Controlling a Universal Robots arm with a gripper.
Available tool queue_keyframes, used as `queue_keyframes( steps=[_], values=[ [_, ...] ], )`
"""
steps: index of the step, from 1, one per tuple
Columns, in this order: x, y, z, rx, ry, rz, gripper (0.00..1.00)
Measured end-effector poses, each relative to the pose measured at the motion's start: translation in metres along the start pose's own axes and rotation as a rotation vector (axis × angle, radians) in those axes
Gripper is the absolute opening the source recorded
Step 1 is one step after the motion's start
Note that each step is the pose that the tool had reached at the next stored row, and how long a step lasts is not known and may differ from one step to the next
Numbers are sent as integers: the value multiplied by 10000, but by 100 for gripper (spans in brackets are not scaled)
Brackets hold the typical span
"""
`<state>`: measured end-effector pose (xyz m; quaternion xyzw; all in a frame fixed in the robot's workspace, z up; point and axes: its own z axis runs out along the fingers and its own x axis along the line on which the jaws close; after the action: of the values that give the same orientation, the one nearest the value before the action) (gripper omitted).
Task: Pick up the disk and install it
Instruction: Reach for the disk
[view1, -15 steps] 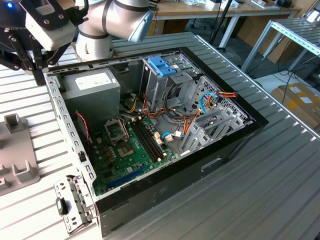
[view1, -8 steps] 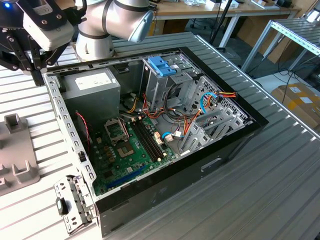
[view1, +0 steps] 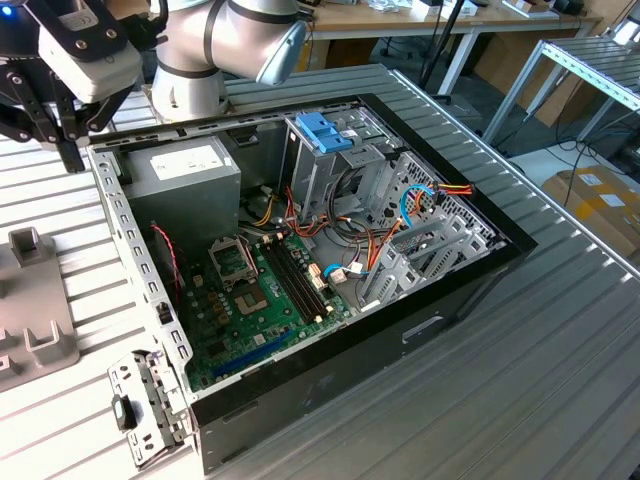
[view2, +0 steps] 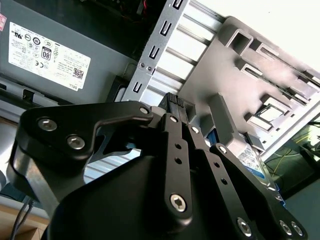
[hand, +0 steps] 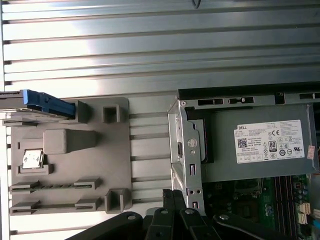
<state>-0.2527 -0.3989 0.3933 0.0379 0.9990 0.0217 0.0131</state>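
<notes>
First wrist view is giving the plainest look at the disk. It is showing as a thin blue-edged bar held in a slot at one corner of the grey fixture tray, well apart from the gripper. A small silver chip is sitting in another pocket of the same tray. The gripper's fingers are pressing together with nothing between them. They are hanging over the metal frame at a corner of the open computer case, just beside the power supply.

Second wrist view is looking past the gripper's black linkage, which is covering only a small part of the tray behind it.

Exterior view is adding the wider scene. The computer case is lying open on the slatted table. Inside it are the motherboard, loose cables and a light blue latch piece on top of the grey drive cage. The arm is reaching across the far end of the case. It is holding the gripper above the case's corner towards the exterior view's left, with the tray lower down on that side.
</notes>
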Motion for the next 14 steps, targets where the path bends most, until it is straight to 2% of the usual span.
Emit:
queue_keyframes(
  steps=[14],
  values=[
    [78, -6, -2, 0, 1, 0, 11]
  ],
)
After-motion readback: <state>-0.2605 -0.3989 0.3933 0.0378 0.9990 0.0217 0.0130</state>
